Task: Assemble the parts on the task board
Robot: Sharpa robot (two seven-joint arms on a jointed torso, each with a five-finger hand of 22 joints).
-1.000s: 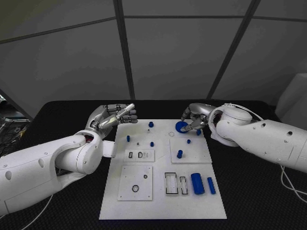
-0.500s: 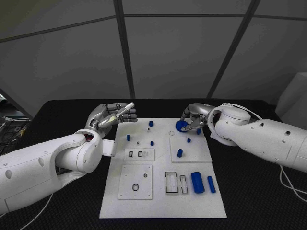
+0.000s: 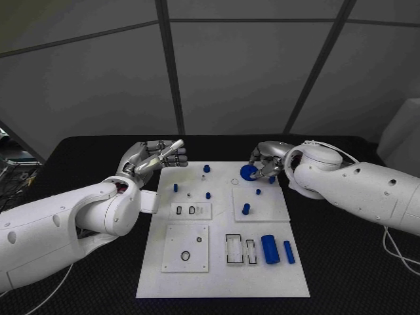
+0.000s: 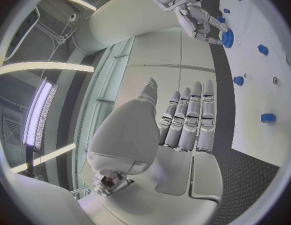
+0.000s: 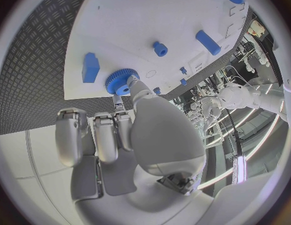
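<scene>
The white task board (image 3: 224,275) lies in the middle of the table. My right hand (image 3: 270,159) hovers over its far edge and pinches a blue toothed gear (image 3: 248,173); the right wrist view shows the gear (image 5: 122,81) at the fingertips, just above the board (image 5: 152,15). My left hand (image 3: 155,158) hangs beside the board's far left corner with its fingers stretched out and nothing in them. The left wrist view shows that palm (image 4: 183,130) and, beyond it, the right hand (image 4: 198,17) with the gear (image 4: 228,37).
Small blue pegs (image 3: 206,168) stand on the board's far half, two (image 3: 246,209) on a raised square plate. Two blue cylinders (image 3: 270,250) lie at the near right beside rectangular slots (image 3: 233,250). A square plate with a ring hole (image 3: 184,256) sits near left.
The right hand with the gear has edged very slightly toward the board's far edge. The left hand has stayed where it was.
</scene>
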